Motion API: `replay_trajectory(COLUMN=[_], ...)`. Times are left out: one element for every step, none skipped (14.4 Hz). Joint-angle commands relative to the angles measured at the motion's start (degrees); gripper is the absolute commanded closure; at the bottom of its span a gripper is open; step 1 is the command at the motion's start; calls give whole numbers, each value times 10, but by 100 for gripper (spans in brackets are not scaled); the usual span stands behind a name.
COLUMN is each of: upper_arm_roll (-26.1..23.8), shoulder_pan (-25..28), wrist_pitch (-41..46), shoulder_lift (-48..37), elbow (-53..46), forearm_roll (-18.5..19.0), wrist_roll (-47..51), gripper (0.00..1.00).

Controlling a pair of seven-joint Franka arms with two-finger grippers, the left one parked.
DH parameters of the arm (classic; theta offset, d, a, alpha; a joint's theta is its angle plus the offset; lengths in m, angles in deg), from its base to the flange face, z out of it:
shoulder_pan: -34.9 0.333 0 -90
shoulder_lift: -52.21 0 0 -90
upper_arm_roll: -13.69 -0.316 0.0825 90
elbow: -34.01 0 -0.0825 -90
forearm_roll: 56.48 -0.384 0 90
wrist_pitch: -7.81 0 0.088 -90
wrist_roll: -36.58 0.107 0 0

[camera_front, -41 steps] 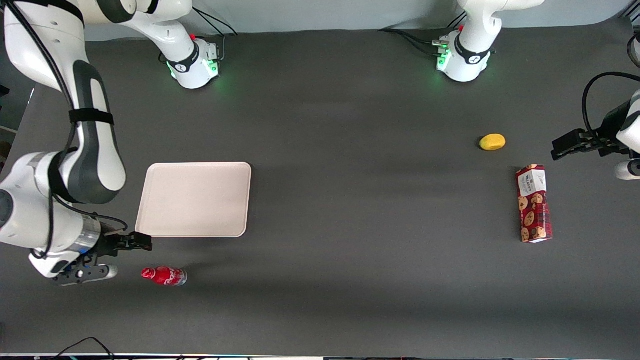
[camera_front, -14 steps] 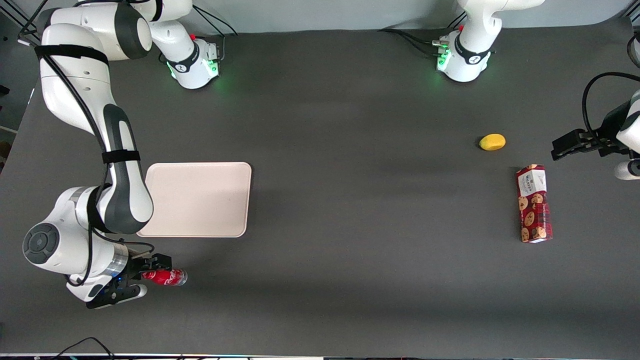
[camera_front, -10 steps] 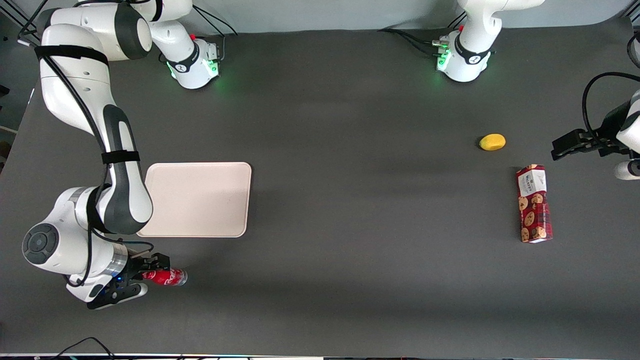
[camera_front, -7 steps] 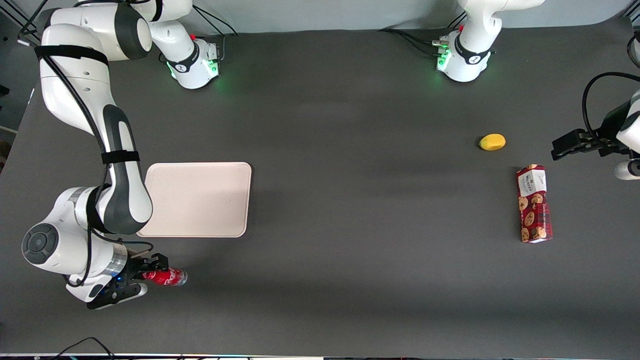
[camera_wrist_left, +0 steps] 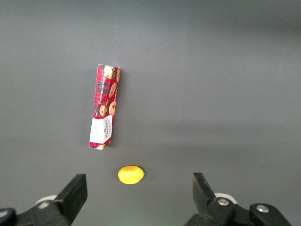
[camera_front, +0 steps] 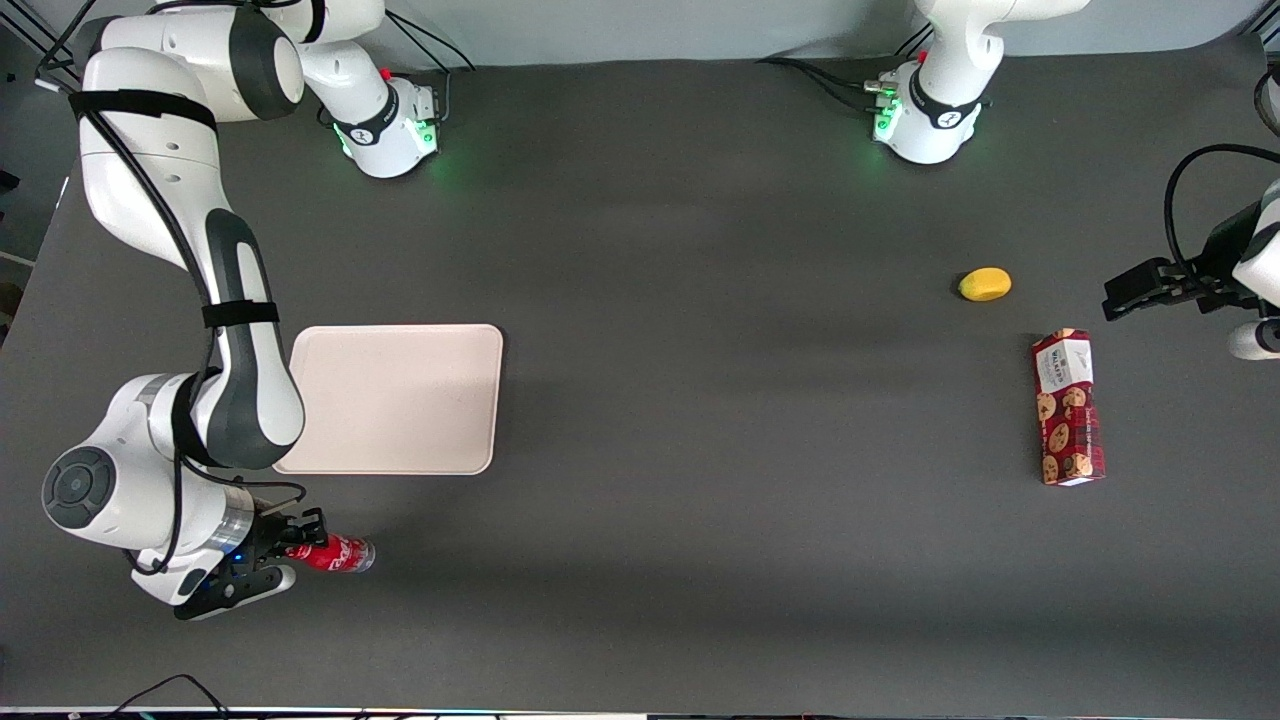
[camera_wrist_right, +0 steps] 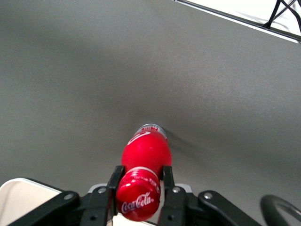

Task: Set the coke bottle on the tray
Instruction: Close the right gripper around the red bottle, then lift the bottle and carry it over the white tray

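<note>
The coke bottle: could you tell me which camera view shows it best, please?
The right wrist view: the coke bottle is large in it, the gripper closed on its neck. The front view shows it small; the left wrist view misses it.

Coke bottle [camera_wrist_right: 145, 151]: red, white script logo on the cap end, silvery base at the end away from the camera, standing on the dark grey table [camera_wrist_right: 94, 75]. Gripper [camera_wrist_right: 139, 183]: two black fingers [camera_wrist_right: 114, 181] pressed against the bottle's neck, one on each side, just below the cap. Tray [camera_wrist_right: 19, 200]: one cream-white rounded corner showing beside the gripper body.
</note>
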Motion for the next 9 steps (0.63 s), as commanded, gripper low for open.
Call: replay_trajectory(upper_arm_roll=[6,6,6,8,11,15,14,14,14], shoulder_pan=[6,6,6,6,6,7,9,11,16], wrist_pitch=[23,46,78,109,136,163,194,229,267], shoulder_lift=[-1,-9,-17,-20,-29,-46,-70,-94,-117], elbow=[-18,-25,-44,-62,-76,-83,-83,-83,-84], forearm_roll=[-10,-9,-7,-6,-3,7,15,15,17], wrist_roll=[-18,-18,-18,-18,-18,-18,-18,-16,-13], gripper=[100,100,100,100,100,100,100,100,100])
